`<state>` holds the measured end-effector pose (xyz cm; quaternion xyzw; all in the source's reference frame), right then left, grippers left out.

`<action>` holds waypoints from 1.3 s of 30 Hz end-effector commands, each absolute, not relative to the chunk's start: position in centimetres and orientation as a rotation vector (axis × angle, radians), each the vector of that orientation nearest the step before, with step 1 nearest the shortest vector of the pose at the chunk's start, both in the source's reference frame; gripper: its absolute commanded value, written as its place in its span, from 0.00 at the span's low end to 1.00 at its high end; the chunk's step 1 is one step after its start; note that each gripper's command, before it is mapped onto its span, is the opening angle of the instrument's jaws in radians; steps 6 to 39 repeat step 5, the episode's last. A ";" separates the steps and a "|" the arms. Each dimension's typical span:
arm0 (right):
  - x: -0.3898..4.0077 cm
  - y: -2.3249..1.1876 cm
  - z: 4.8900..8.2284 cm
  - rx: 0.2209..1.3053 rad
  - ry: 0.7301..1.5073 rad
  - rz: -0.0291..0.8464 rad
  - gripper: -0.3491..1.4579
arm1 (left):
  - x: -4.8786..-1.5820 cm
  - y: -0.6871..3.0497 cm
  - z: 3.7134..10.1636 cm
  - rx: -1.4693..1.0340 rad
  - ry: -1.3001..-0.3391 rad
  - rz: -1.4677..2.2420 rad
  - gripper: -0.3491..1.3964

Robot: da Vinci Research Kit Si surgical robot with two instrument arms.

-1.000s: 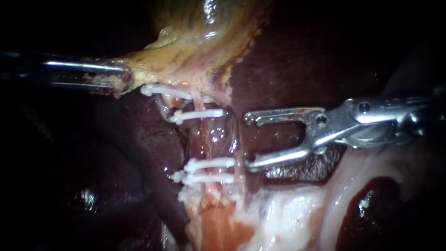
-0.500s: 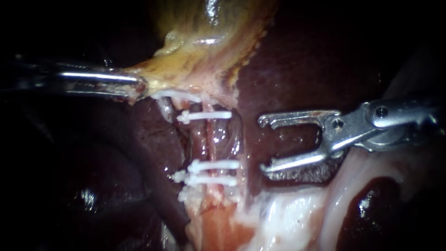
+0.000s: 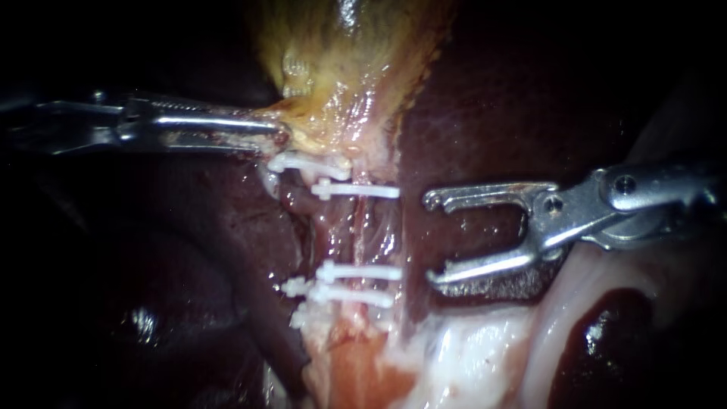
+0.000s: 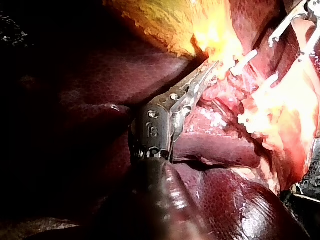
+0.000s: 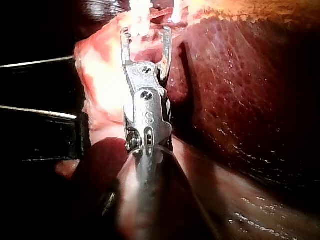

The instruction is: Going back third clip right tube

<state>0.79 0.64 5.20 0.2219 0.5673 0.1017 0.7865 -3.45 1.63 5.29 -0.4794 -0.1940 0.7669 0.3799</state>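
Observation:
In the endoscope view my right instrument [image 3: 430, 236] stands with its jaws open and empty, just right of the pink tubes [image 3: 356, 231]. Several white clips cross the tubes: two upper ones [image 3: 356, 189] and a lower pair [image 3: 360, 271]. My left instrument [image 3: 279, 133] is shut on the lower edge of the yellowish gallbladder [image 3: 348, 68]. In the left wrist view its jaws [image 4: 207, 75] grip that yellow tissue, with clips [image 4: 265, 82] beside them. The right wrist view shows the open jaws [image 5: 145, 36] short of the clips [image 5: 142, 7].
Dark red liver [image 3: 492, 98] surrounds the tubes on both sides. Pale white and pink tissue [image 3: 469, 348] lies below the right instrument. Which tube is the right one is hard to tell among the clips.
My right instrument drew back to the right, off the lower clips, jaws still open. My left instrument moved right with the gallbladder edge, shifting the upper clips right.

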 end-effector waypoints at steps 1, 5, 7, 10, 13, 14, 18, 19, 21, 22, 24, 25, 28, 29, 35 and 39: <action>0.79 0.64 5.20 0.478 1.223 0.219 0.47 | -3.45 1.63 5.29 -1.225 -0.497 1.959 0.00; 0.79 0.64 5.20 0.478 1.223 0.219 0.47 | -3.45 1.63 5.28 -1.229 -0.498 1.963 0.00; 0.79 0.64 5.20 0.478 1.223 0.219 0.47 | -3.45 1.63 5.28 -1.229 -0.498 1.963 0.00; 0.79 0.64 5.20 0.478 1.223 0.219 0.47 | -3.45 1.63 5.28 -1.229 -0.498 1.963 0.00; 0.79 0.64 5.20 0.478 1.223 0.219 0.47 | -3.45 1.63 5.28 -1.229 -0.498 1.963 0.00; 0.79 0.64 5.20 0.478 1.223 0.219 0.47 | -3.45 1.63 5.28 -1.229 -0.498 1.963 0.00; 0.79 0.64 5.20 0.478 1.223 0.219 0.47 | -3.45 1.63 5.28 -1.229 -0.498 1.963 0.00; 0.79 0.64 5.20 0.478 1.223 0.219 0.47 | -3.45 1.63 5.28 -1.229 -0.498 1.963 0.00; 0.79 0.64 5.20 0.478 1.223 0.219 0.47 | -3.45 1.63 5.28 -1.229 -0.498 1.963 0.00; 0.79 0.64 5.20 0.478 1.223 0.219 0.47 | -3.45 1.63 5.28 -1.229 -0.498 1.963 0.00; 0.79 0.64 5.20 0.478 1.223 0.219 0.47 | -3.45 1.63 5.28 -1.229 -0.498 1.963 0.00; 0.79 0.64 5.20 0.478 1.223 0.219 0.47 | -3.45 1.63 5.28 -1.229 -0.498 1.963 0.00; 0.79 0.64 5.20 0.478 1.223 0.219 0.47 | -3.45 1.63 5.28 -1.229 -0.498 1.963 0.00; 0.79 0.64 5.20 0.478 1.223 0.219 0.47 | -3.45 1.63 5.28 -1.229 -0.498 1.963 0.00; 0.79 0.64 5.20 0.478 1.223 0.219 0.47 | -3.45 1.63 5.28 -1.229 -0.498 1.963 0.00; 0.79 0.64 5.20 0.478 1.223 0.219 0.47 | -3.45 1.63 5.28 -1.229 -0.498 1.963 0.00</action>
